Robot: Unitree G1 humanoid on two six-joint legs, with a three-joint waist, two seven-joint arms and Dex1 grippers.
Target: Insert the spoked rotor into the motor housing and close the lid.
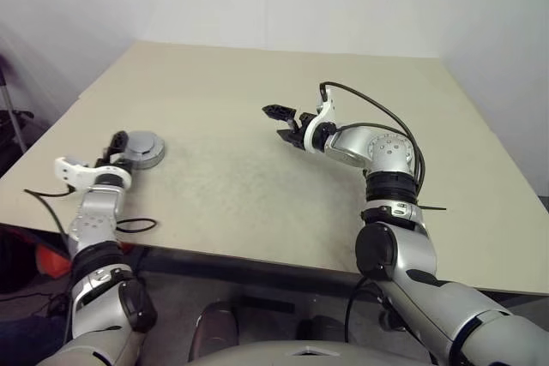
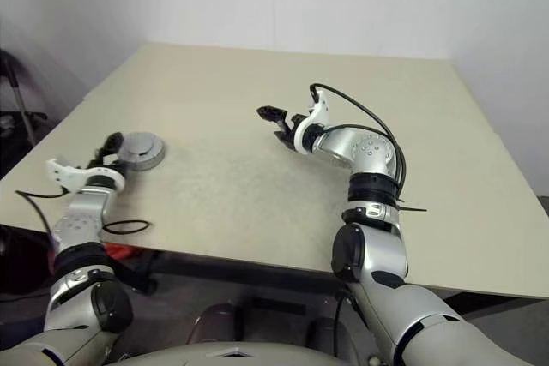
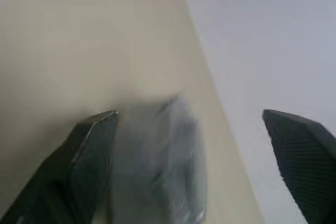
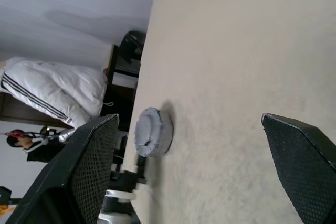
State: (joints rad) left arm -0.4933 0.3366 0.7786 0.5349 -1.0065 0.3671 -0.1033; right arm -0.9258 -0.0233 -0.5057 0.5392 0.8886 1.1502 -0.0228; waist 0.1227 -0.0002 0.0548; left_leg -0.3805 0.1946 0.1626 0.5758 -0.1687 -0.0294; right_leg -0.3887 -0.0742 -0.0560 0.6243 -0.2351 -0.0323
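Motor housing [image 1: 143, 150] sits lidded on the bench [image 1: 257, 177], so I judge assembly finished. My left hand [image 1: 115, 145] gapes beside it; right hand [image 1: 280, 123] gapes empty, well apart.

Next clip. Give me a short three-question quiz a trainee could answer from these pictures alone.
1. True or false: the round silver disc lies near the table's left edge, just ahead of the left gripper.
2. The right gripper is: A) shut on the disc; B) open, above bare tabletop near the middle; C) resting on the floor.
3. Fill in: in the left wrist view, the disc sits close beside one of that gripper's two black ______, which stand apart.

Key: 1 true; 2 B; 3 fingers.
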